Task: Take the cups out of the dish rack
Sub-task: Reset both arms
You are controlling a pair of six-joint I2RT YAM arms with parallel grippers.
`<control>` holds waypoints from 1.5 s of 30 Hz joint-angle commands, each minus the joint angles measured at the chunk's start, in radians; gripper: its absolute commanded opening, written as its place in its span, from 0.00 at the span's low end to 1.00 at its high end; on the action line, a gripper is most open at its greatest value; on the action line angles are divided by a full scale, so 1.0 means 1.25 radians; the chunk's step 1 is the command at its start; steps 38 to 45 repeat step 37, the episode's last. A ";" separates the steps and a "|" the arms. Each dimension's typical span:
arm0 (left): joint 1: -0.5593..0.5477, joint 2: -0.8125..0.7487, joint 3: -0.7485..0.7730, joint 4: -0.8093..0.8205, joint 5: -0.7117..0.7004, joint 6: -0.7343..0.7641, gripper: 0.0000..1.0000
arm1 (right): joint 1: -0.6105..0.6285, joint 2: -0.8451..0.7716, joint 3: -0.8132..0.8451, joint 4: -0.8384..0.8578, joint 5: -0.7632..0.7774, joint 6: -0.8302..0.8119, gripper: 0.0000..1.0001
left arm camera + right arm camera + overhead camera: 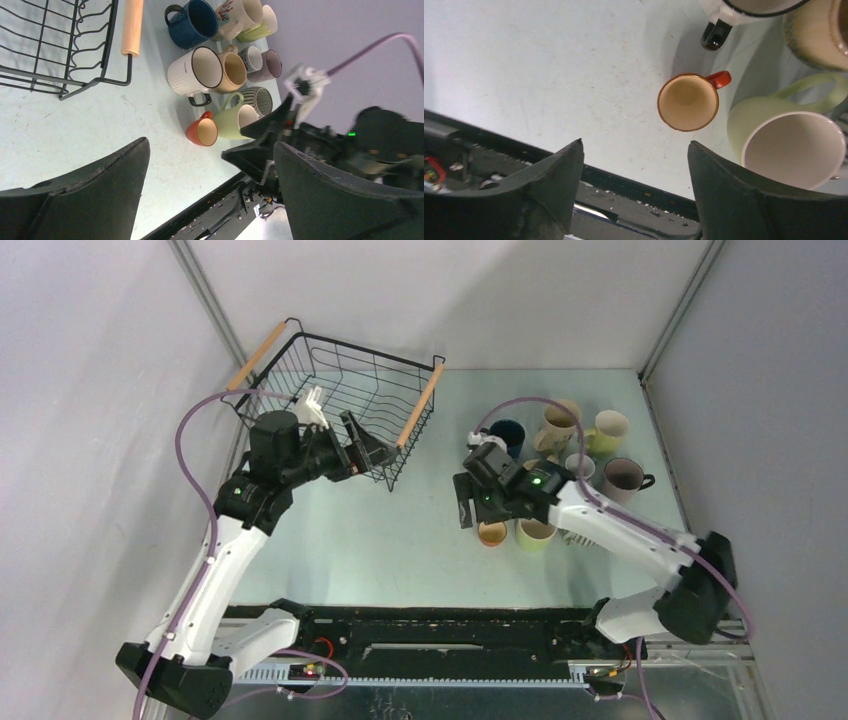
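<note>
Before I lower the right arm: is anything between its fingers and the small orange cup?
Nothing visible does. The orange cup stands upright just beyond the open right fingers, with the gap between them clear. The pale green cup sits close beside it, not in between.

left claw (210, 150): jaws wide | right claw (635, 150): jaws apart
</note>
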 commanded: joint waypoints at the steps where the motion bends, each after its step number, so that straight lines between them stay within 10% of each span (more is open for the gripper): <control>1: -0.027 -0.032 0.037 0.009 -0.019 0.051 1.00 | -0.008 -0.116 0.035 0.036 -0.019 -0.011 0.87; 20: -0.150 -0.044 0.065 -0.023 -0.181 0.140 1.00 | -0.012 -0.438 -0.021 0.263 -0.082 -0.011 1.00; 45: -0.150 -0.062 0.054 -0.012 -0.179 0.146 1.00 | -0.014 -0.475 -0.045 0.282 -0.087 -0.014 1.00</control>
